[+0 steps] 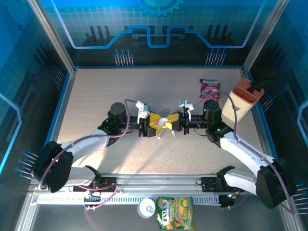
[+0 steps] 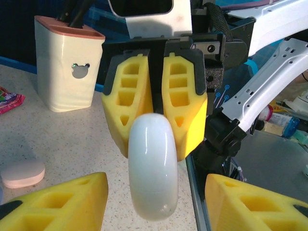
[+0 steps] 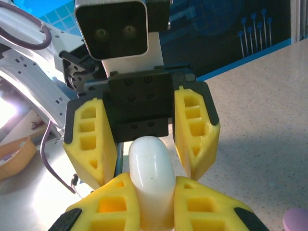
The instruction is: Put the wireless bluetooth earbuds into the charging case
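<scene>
Right end effector point(image 3: 151, 190) grips white case point(image 2: 153, 163); left end effector point(image 2: 156, 183) spread, seemingly clear.

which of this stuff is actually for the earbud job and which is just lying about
For the job:
- white charging case, clamped in the right gripper
- left gripper, open around the case
- pink pebble-shaped case on the table, probably

Lying about:
- cream holder
- candy packet
- green snack bag
- round can

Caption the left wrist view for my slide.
The white charging case clamped in the right gripper, the left gripper open on either side.
</scene>
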Motion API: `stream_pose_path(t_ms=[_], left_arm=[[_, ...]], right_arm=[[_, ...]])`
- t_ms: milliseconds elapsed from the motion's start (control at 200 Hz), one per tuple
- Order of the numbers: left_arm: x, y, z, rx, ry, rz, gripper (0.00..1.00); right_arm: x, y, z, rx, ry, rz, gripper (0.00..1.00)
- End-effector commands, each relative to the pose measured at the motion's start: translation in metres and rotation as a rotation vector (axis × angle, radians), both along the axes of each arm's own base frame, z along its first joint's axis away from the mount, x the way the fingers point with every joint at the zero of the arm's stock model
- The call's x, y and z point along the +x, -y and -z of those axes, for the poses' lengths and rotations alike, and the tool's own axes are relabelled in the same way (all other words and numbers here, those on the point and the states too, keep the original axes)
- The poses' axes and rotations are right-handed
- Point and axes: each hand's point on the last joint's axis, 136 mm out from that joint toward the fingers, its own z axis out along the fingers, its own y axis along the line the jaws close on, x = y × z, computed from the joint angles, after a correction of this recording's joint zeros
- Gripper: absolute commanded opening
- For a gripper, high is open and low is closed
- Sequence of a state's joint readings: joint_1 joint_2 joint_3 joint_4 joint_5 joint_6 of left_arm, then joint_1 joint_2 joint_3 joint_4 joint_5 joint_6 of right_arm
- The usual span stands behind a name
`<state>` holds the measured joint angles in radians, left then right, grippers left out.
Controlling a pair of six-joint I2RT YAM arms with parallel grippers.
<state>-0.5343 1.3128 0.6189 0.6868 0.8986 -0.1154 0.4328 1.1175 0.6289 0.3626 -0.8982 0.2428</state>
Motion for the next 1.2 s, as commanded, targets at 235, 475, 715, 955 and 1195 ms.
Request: stream_pose_path(t_ms=[235, 475, 715, 955, 1195], left_arm=[[-0.002, 0.004, -0.009, -0.030, 0.029, 0.031, 0.47], [0.000, 0.006, -0.008, -0.033, 0.013, 0.041, 0.28], [-0.001, 0.006, -0.005, -0.029, 0.015, 0.049, 0.15], [-0.005, 0.003, 0.001, 0.000, 0.046, 0.049, 0.14], [-0.006, 0.002, 0.009, 0.025, 0.060, 0.037, 0.15]], right_arm=[[0.003, -0.004, -0.012, 0.019, 0.053, 0.002, 0.09], [0.004, -0.005, -0.013, 0.012, 0.051, -0.004, 0.10], [0.013, -0.004, -0.015, 0.012, 0.049, 0.056, 0.28], [0.046, 0.012, -0.010, -0.093, 0.014, 0.282, 0.59], [0.054, 0.011, -0.019, -0.108, 0.015, 0.301, 0.63]])
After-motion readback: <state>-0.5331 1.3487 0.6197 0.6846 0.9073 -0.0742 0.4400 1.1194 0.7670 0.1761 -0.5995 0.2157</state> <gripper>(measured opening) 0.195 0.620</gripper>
